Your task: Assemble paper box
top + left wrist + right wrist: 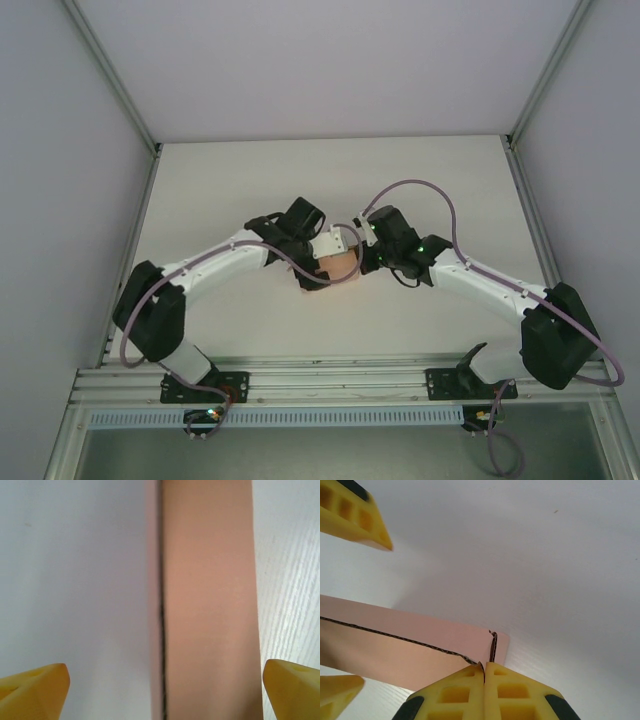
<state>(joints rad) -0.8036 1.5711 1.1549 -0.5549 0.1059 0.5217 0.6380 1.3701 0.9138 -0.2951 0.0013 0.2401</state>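
We see the small salmon-pink card box (340, 265) at the middle of the white table (250, 180), its long axis running straight ahead between the jaws of the wide-open left gripper (165, 692), while the closed right gripper (485, 679) touches its right corner.

The box (210, 595) is smooth matt card; the bench (292, 580) is white with fine grain; the fingers (515, 695) are matt yellow plastic.
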